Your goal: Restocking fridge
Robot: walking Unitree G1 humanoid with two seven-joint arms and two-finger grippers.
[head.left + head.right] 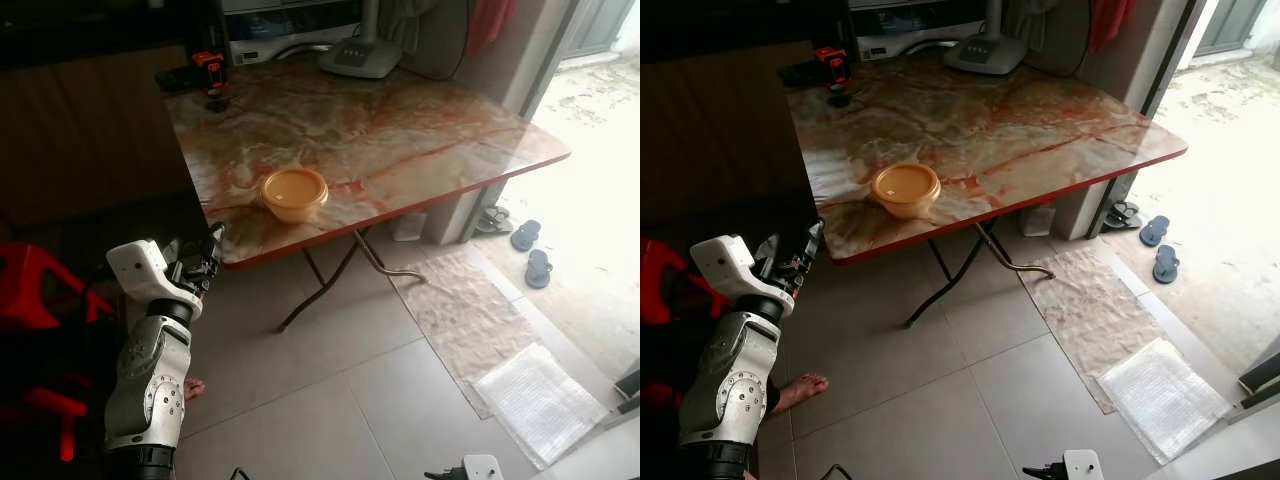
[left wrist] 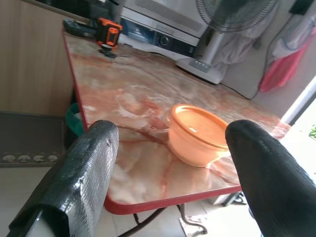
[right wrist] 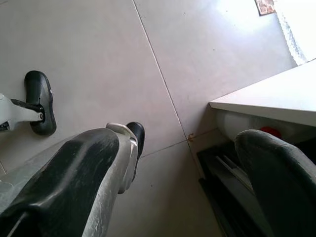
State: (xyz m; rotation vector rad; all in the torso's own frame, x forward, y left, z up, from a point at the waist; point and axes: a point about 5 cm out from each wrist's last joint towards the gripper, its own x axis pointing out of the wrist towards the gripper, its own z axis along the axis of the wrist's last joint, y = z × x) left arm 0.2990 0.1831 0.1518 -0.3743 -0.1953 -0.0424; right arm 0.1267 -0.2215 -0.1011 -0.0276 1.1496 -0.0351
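An orange lidded bowl [image 1: 294, 192] sits near the front edge of a marble-patterned table [image 1: 400, 130] with a red rim. My left gripper [image 1: 208, 250] is raised just off the table's front left corner, above the tabletop's level and short of the bowl. In the left wrist view its two black fingers [image 2: 84, 168] stand wide apart, the gripper is open and holds nothing, and the bowl [image 2: 197, 133] lies ahead between them. My right gripper [image 3: 177, 148] hangs low over the tiled floor, open and holding nothing.
A fan base [image 1: 360, 55] and an orange-black tool [image 1: 208, 70] stand at the table's far side. A red stool [image 1: 30, 290] is at my left, and a person's bare foot [image 1: 800, 388] beside my left arm. Floor mats [image 1: 470, 310] and sandals [image 1: 525, 235] lie to the right.
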